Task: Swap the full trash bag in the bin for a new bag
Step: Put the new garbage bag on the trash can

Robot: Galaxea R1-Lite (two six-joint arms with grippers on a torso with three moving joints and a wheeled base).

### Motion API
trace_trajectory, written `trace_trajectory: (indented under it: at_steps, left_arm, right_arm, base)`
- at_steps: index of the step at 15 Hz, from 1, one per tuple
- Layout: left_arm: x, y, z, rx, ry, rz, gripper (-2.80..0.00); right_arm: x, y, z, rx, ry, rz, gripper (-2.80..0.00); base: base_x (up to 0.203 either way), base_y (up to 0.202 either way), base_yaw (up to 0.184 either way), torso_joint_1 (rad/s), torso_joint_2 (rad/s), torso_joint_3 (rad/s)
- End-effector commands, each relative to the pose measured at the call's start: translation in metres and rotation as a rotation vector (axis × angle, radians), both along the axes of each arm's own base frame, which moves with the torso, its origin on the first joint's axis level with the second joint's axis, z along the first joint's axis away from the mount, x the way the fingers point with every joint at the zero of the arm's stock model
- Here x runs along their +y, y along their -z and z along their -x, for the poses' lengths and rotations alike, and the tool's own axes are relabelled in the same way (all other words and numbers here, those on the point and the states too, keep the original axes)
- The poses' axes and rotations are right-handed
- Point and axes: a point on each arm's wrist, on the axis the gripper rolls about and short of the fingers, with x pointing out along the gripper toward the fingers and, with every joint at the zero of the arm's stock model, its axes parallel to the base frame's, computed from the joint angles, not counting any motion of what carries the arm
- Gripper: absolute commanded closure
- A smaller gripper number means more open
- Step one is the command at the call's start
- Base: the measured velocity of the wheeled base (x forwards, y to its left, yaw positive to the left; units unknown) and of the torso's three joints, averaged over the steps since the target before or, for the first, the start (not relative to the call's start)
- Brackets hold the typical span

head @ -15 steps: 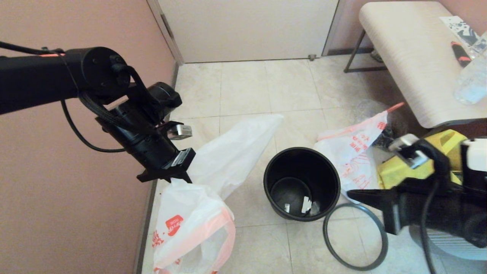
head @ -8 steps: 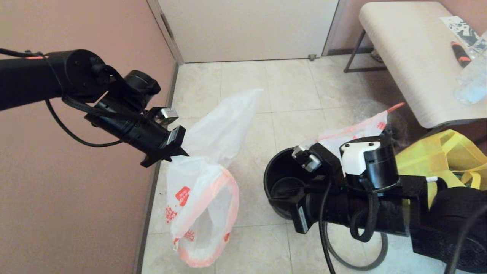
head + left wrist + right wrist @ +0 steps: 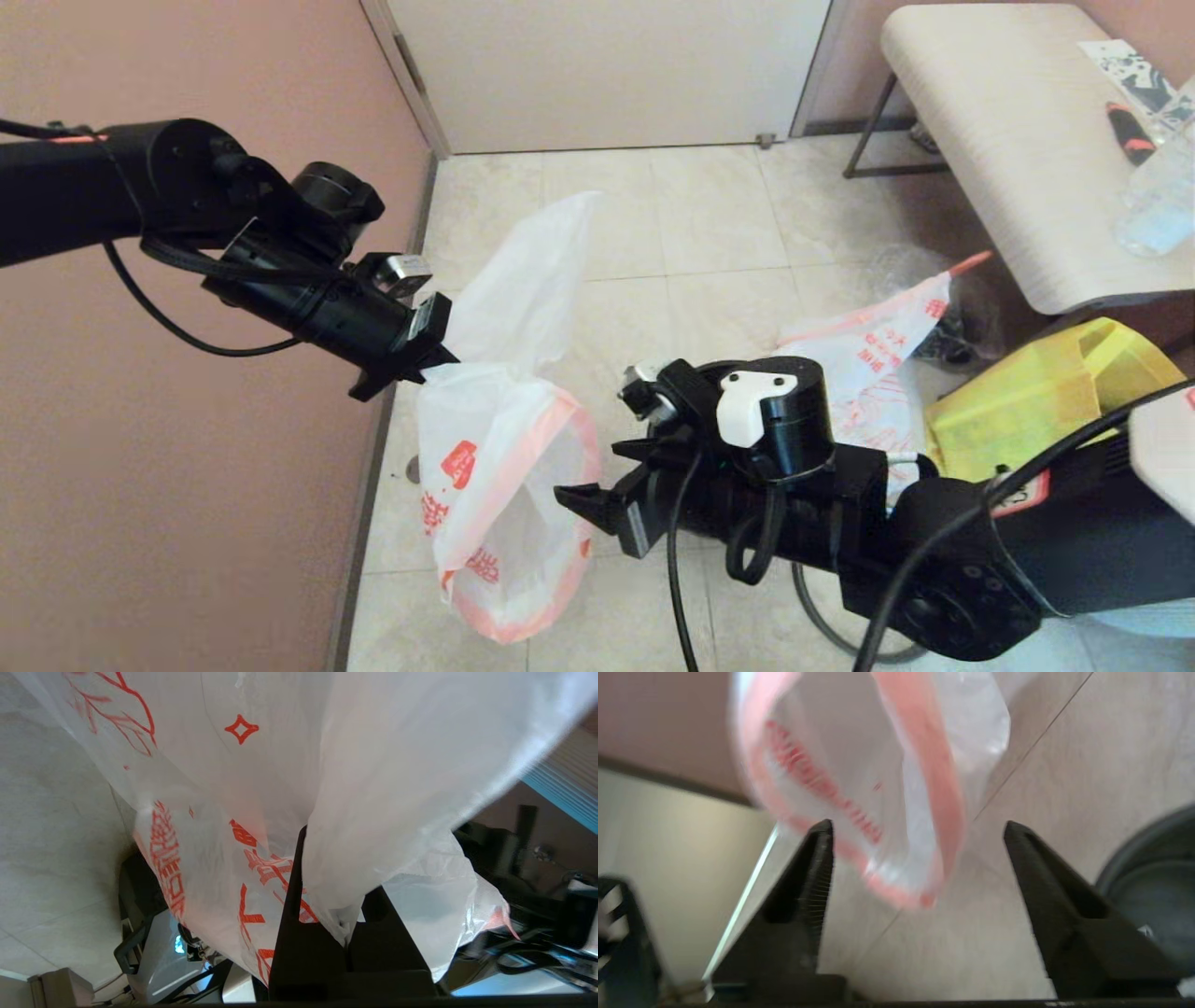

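Here new bag [image 3: 504, 485] hangs lengthwise, open mouth facing right gripper [image 3: 597, 476].

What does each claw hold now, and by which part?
The left claw pinches the new bag at a bunched fold of its upper part. The right claw is open and holds nothing.

Thin glossy plastic bag [image 3: 495, 485] hangs from my left pincer [image 3: 425, 373]; matt stone floor tiles [image 3: 709, 215] lie below it.

I see red print on the new bag [image 3: 485, 467] and the full trash bag [image 3: 868, 373], none of it readable.
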Motion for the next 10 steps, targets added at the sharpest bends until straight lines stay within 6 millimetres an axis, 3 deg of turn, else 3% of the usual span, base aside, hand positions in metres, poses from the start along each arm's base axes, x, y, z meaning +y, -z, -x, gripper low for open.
trace_trajectory:
  at_steps: [1, 5, 6, 10]
  left_arm:
    - [0.004, -0.004, 0.003, -0.003, -0.009, 0.004, 0.0]
    - [0.007, -0.007, 0.01, 0.018, -0.012, 0.005, 0.0]
    - [0.007, -0.007, 0.01, 0.027, -0.011, 0.003, 0.0]
    - [0.008, -0.001, 0.02, 0.124, 0.035, -0.011, 0.0]
  right_arm:
    - [0.02, 0.008, -0.014, -0.017, 0.011, -0.009, -2.8]
    - [0.045, 0.0, -0.036, -0.1, 0.065, -0.048, -2.8]
    - [0.048, 0.001, -0.036, -0.124, 0.081, -0.029, 0.0]
    - [0.048, -0.005, -0.031, -0.127, 0.077, -0.037, 0.0]
  base:
    - [0.0, 0.0, 0.0, 0.0, 0.0, 0.0]
    - [0.0, 0.0, 0.0, 0.0, 0.0, 0.0]
    - [0.0, 0.0, 0.0, 0.0, 0.0, 0.0]
    - [0.0, 0.0, 0.0, 0.0, 0.0, 0.0]
